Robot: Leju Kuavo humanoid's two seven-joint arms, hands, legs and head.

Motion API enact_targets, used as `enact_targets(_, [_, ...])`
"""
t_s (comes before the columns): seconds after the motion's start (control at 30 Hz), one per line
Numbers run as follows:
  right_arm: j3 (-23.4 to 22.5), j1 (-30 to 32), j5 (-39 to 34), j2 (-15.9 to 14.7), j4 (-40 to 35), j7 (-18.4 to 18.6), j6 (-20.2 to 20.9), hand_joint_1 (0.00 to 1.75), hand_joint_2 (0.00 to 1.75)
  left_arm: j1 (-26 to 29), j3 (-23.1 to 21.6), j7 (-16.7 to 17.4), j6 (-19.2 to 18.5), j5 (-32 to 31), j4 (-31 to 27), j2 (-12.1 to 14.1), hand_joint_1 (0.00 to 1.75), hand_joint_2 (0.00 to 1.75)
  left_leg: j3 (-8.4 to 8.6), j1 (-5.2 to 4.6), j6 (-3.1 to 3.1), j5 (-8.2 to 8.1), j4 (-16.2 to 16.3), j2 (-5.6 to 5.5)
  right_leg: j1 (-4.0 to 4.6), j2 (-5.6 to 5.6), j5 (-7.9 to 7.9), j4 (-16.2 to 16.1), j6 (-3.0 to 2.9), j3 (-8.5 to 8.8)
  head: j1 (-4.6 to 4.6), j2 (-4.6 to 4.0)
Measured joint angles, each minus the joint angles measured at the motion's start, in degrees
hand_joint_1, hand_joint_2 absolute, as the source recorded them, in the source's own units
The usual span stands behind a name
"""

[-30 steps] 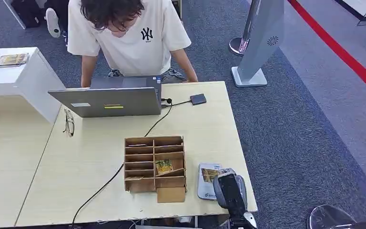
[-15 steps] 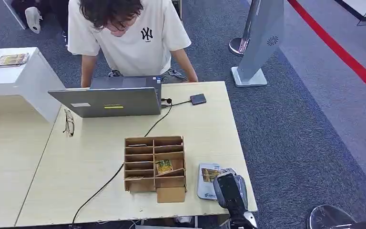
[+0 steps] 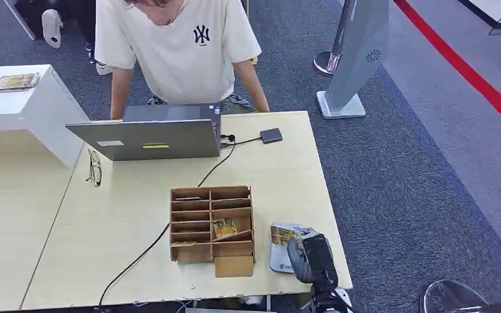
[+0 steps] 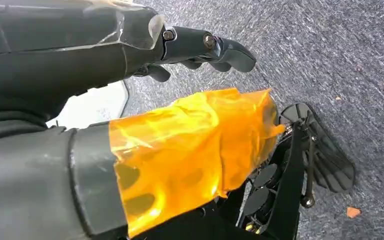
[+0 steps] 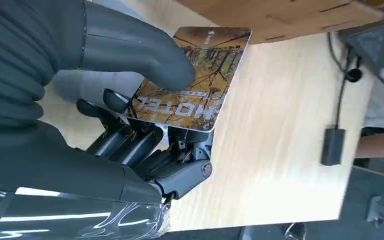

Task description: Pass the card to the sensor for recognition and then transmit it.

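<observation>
Right now the right hand (image 3: 308, 255) holds the hotel card (image 5: 192, 80), its thick thumb pressed on the printed face and the darker fingers (image 5: 130, 140) curled beneath it. In the head view the card (image 3: 282, 235) sits over the white card sensor (image 3: 279, 257), which lies on the light wooden table (image 3: 130, 215) just beside the wooden slotted organiser (image 3: 212, 225), on the side away from the laptop's cable. Another patterned card (image 3: 224, 227) rests in one of the organiser's compartments. Beyond the organiser stands an open grey laptop (image 3: 147, 138), with a dark cable (image 3: 169, 222) running past the organiser and a small dark adapter (image 3: 271, 135) near the laptop. A pair of glasses (image 3: 94, 167) lies beside the laptop. A person in a cream T-shirt (image 3: 176, 52) leans on the table behind the laptop. The left hand (image 4: 200, 47) hangs over grey carpet, fingers loosely curled with nothing in them.
</observation>
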Motion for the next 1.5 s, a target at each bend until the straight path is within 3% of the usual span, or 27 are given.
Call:
enact_targets(0.33, [0.02, 1.57, -1.01, -0.22, -9.04, -1.16, 0.68, 1.75, 1.75, 0.00, 0.00, -0.29, 0.15, 0.68, 0.00, 0.00, 0.00, 0.00, -0.01, 0.00, 0.00, 0.00, 0.00, 0.00, 0.00, -0.01, 0.00, 0.00, 0.00, -0.01, -0.02, 0.00])
enact_targets(0.5, [0.15, 2.40, 2.94, -1.25, -12.58, 0.78, 1.48, 1.75, 1.75, 0.01, 0.00, -0.48, 0.26, 0.88, 0.00, 0.00, 0.00, 0.00, -0.01, 0.00, 0.00, 0.00, 0.00, 0.00, 0.00, 0.00, 0.00, 0.00, 0.00, 0.00, -0.02, 0.00])
enact_targets(0.87, [-0.13, 2.87, 15.36, -10.33, -16.25, 7.80, 10.29, 1.75, 1.75, 0.12, -0.02, 0.26, -1.40, 0.68, -2.01, -0.07, 0.00, 0.00, -0.02, -0.03, 0.04, -0.02, 0.01, -0.01, -0.02, -0.01, 0.00, -0.01, 0.01, -0.01, 0.00, 0.00])
enact_targets(1.5, [-1.88, 2.65, 25.17, -14.97, -17.70, 12.69, 17.92, 1.75, 1.75, 0.28, -0.04, 1.24, -2.49, 0.18, -3.87, -0.35, 0.00, 0.00, -0.03, -0.03, 0.04, -0.03, 0.01, 0.00, -0.02, -0.01, 0.00, -0.01, 0.01, 0.00, -0.02, 0.00])
